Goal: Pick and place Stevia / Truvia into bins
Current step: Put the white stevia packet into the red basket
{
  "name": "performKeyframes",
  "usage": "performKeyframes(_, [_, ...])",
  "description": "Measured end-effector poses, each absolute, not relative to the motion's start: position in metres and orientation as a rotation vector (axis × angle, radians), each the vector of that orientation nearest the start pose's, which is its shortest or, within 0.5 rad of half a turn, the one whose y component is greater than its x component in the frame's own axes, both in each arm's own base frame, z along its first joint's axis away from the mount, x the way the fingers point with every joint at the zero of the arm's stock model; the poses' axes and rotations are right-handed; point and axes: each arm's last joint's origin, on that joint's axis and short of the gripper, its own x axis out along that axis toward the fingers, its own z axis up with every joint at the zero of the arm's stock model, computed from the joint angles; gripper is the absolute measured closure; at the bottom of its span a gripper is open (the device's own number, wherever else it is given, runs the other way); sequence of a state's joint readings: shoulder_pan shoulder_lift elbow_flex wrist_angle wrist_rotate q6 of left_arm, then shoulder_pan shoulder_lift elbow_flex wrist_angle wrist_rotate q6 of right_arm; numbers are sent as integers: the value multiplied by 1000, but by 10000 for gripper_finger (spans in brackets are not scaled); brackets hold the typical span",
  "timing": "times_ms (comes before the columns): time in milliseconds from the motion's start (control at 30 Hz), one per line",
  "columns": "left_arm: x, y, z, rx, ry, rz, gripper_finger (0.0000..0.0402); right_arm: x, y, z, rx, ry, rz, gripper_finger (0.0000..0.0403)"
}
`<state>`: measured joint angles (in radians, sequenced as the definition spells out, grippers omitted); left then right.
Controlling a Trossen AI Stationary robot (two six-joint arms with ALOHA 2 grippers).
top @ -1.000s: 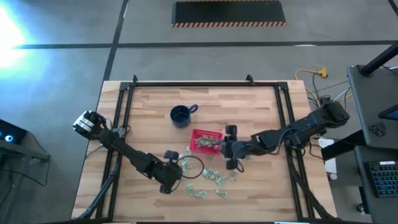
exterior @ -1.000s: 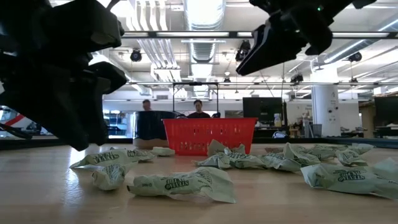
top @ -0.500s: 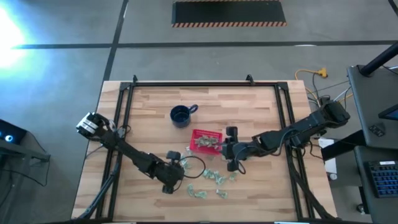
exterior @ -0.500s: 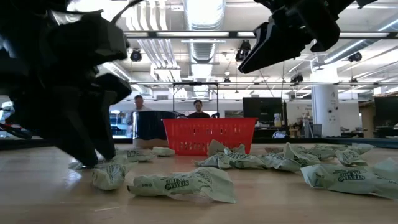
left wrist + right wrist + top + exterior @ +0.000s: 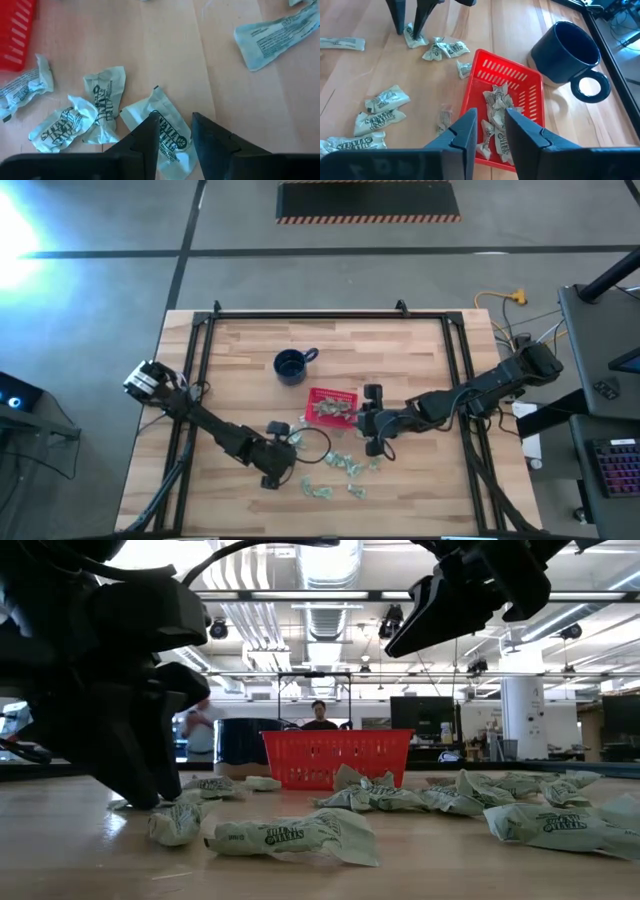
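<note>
Lowered since earlier: left gripper (image 5: 174,131), fingers slightly apart astride a sachet (image 5: 162,135); pinch next. Right gripper (image 5: 489,125), narrowly parted, empty, above red basket (image 5: 522,82).

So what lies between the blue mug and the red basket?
Only bare wood: in the high view a narrow strip of table separates the blue mug from the red basket; no sachet lies there.

1. Grey floor (image 5: 100,330) around wooden table (image 5: 420,350); dark mat (image 5: 368,200) with striped edge.
2. Desk (image 5: 600,350), keyboard (image 5: 612,465) beside table.
3. Ceiling ducts (image 5: 325,615), strip lights, white pillar (image 5: 520,715).
4. Two people (image 5: 320,715) behind.
</note>
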<state>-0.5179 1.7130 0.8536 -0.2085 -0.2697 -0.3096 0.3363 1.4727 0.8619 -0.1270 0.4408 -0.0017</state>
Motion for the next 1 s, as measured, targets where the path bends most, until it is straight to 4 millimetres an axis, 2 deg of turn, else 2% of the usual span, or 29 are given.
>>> performKeyframes(200, [271, -146, 134, 152, 1020, -85, 393, 286, 87, 212, -279, 683, -100, 320])
performKeyframes(500, [267, -150, 142, 220, 1011, -134, 401, 286, 87, 212, -279, 683, -99, 321])
performKeyframes(667, [265, -154, 163, 237, 917, -150, 401, 286, 87, 212, -279, 684, -100, 321])
performKeyframes(867, [266, -147, 182, 345, 798, -84, 402, 286, 87, 211, -281, 687, -100, 321])
performKeyframes(1000, [280, -135, 190, 448, 711, -69, 401, 286, 87, 211, -281, 687, -100, 321])
